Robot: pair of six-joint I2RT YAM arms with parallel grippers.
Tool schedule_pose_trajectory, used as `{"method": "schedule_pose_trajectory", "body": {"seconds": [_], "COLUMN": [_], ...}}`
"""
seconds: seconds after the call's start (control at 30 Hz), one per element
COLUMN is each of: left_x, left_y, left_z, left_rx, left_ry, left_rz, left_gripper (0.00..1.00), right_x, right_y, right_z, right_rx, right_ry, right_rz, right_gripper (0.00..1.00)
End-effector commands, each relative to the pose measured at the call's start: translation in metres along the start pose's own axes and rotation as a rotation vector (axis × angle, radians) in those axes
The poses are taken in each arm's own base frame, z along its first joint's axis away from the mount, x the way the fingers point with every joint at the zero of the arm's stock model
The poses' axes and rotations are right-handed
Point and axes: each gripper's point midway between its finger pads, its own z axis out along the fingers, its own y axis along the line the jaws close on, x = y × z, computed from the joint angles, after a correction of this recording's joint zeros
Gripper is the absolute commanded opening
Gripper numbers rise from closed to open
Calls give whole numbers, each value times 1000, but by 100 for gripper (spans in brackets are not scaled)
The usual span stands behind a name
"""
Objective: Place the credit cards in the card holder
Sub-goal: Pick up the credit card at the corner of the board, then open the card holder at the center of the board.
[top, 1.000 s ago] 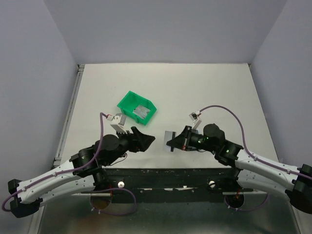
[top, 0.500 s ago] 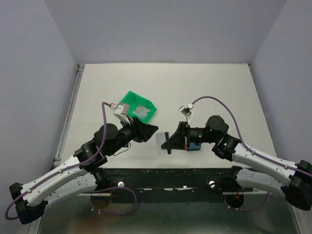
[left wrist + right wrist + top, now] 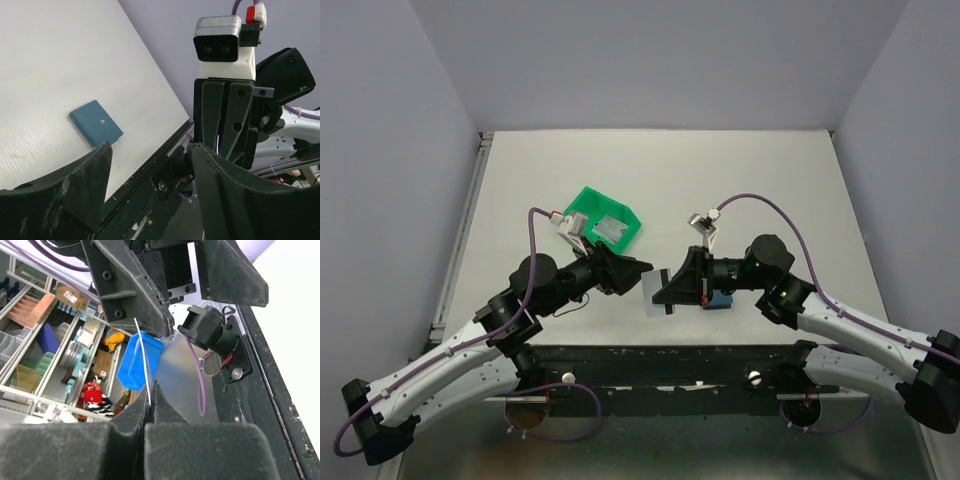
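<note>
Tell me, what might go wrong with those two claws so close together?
1. The right gripper pinches the card by one end in mid-air. The open left gripper, right beside it, could bump the card and twist it or knock it loose.
2. The card holder lies shut near the front edge of the table. A clumsy push while opening it might slide it off.

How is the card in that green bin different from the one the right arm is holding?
The bin card lies flat inside the green bin; the held card is pinched in the right arm's shut jaws. The bin card sits farther back; the held card is near the front edge. Both are thin rectangles, but the bin card is silvery-grey and the held card is white with a black stripe.
</note>
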Motion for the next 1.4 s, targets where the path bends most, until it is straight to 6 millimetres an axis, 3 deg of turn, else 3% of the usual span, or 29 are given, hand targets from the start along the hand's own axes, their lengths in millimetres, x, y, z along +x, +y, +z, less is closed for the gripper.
{"method": "schedule_pose_trajectory", "body": {"seconds": [0.0,0.7,0.9,1.2,1.3,1.37], "left_x": [-12,-29,-16,-6,-5,-3], "left_y": [-25,-33,-40,-49,-51,-51], "left_z": [-7,-11,-7,-6,-6,-6], "left_rx": [95,96,164,224,237,241], "left_ry": [-30,-77,-24,28,35,42], "left_rz": [-26,-47,-51,-50,-50,-48], "left_gripper": [77,83,68,63,53,41], "right_x": [-3,5,-3,-19,-25,-30], "right_y": [3,9,12,4,1,0], "right_z": [0,1,3,6,4,1], "right_rx": [-1,-42,-54,-40,-24,-15], "right_ry": [16,97,50,-32,-65,-89], "right_rz": [-12,-37,-46,-38,-36,-41], "right_gripper": [1,1,1,0,0,0]}}
